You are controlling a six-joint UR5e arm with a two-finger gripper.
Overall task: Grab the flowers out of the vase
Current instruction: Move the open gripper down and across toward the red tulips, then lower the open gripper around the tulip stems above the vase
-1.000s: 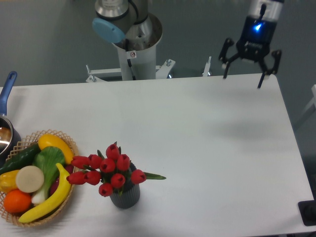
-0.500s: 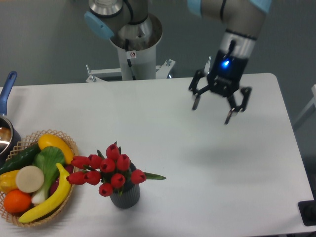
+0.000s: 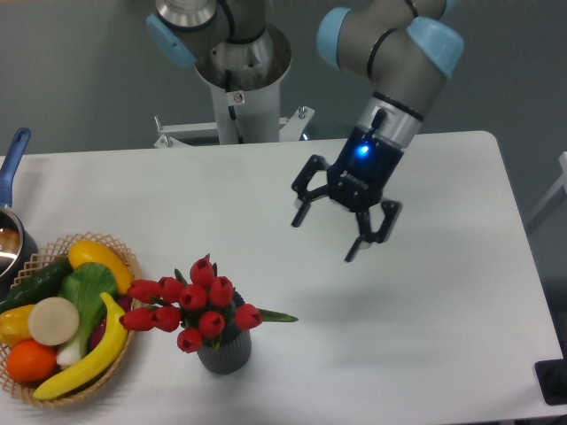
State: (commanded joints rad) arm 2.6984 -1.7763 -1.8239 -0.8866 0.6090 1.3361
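Observation:
The flowers (image 3: 195, 304), a bunch of red tulip buds with green leaves, stand in the vase (image 3: 224, 353), a small dark grey ribbed cylinder near the table's front left. My gripper (image 3: 326, 238) hangs above the middle of the table, up and to the right of the flowers and well apart from them. Its fingers (image 3: 299, 212) are spread wide with nothing between them, so it is open. A blue light glows on its body.
A wicker basket (image 3: 116, 247) of fruit and vegetables sits at the front left, close beside the flowers. A blue-handled pot (image 3: 12, 161) is at the left edge. The arm's base column (image 3: 239, 97) rises behind the table.
The gripper has swept from the far right corner leftward and toward the front, lowering over the table's middle. It stays open. Flowers and vase have not moved.

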